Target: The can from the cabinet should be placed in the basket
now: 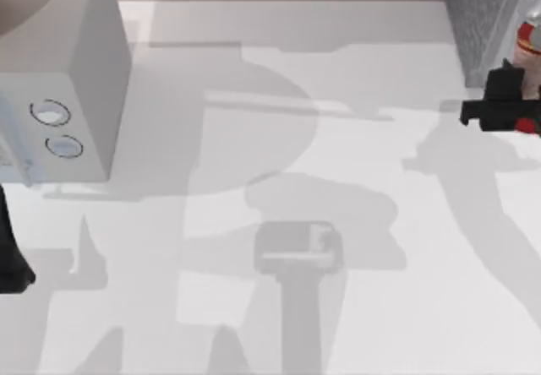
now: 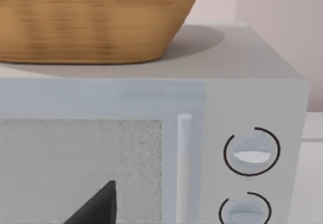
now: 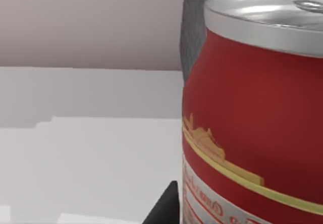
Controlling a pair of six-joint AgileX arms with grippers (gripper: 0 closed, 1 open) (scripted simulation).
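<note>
My right end effector (image 1: 507,109) sits at the table's (image 1: 338,324) far right edge, just in front of the cabinet (image 1: 482,12), its dark speckled wall rising at the top view's upper right corner. The can (image 3: 252,118) stands upright right against it, red showing past the black fingers in the top view and looming very close in the right wrist view, silver top up; whether my fingers have closed on it I cannot tell. My left end effector (image 2: 96,209) waits on the left, facing the pale box (image 2: 252,98) with two round rings (image 2: 251,152), and its fingers I cannot judge either. The basket (image 2: 91,22), woven and tan, rests on top of that box, well apart from the can.

The risks, as I judge them: a loose or off-centre hold could let the smooth can slip or tip on the long trip across the table; a hasty pull could knock it against the cabinet wall; the basket sits high, so a low carry could strike its rim.

The label carries a yellow band and small red lettering on white, too blurred to read; no brand can be made out
</note>
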